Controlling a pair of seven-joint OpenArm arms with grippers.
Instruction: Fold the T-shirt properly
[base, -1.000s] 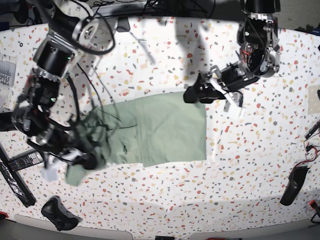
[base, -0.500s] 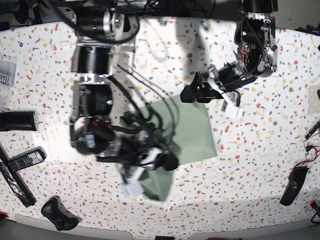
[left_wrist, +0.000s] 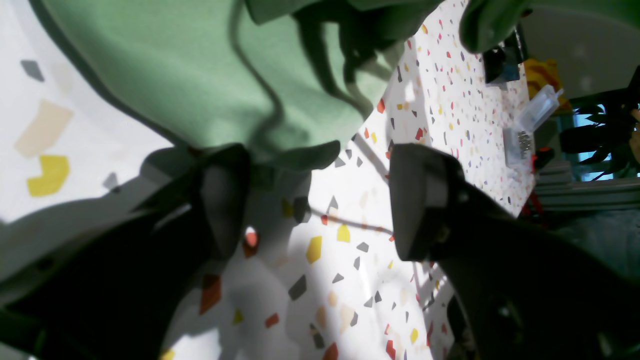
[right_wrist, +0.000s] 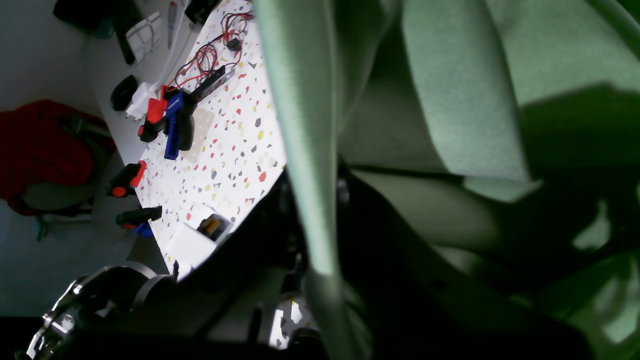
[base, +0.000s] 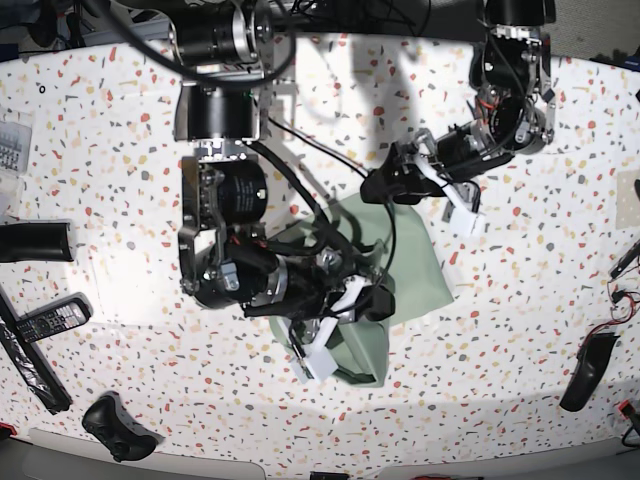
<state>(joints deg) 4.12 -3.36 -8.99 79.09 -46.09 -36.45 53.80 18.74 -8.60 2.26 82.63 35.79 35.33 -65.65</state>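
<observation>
The pale green T-shirt (base: 415, 262) lies bunched in the middle of the speckled table (base: 520, 300), with one part lifted and carried over the rest. My right gripper (base: 366, 300) is over its lower middle, shut on a fold of the cloth. In the right wrist view that fold of the T-shirt (right_wrist: 465, 100) runs straight down through the right gripper (right_wrist: 317, 215). My left gripper (base: 386, 188) sits low at the shirt's upper edge. In the left wrist view the left gripper (left_wrist: 320, 210) is open and empty, and the T-shirt (left_wrist: 200, 75) edge lies by one fingertip (left_wrist: 225, 200).
Two remotes (base: 45, 322) and a black controller (base: 115, 425) lie at the left edge. A clear parts box (base: 12, 150) sits further up there. A black device (base: 585, 370) and red wires (base: 620, 300) are at the right. Red and blue tools (right_wrist: 172, 120) lie beyond the shirt.
My right arm has swung from the left side across to the middle, dragging the shirt's left part up and over the rest. The left arm has barely moved.
</observation>
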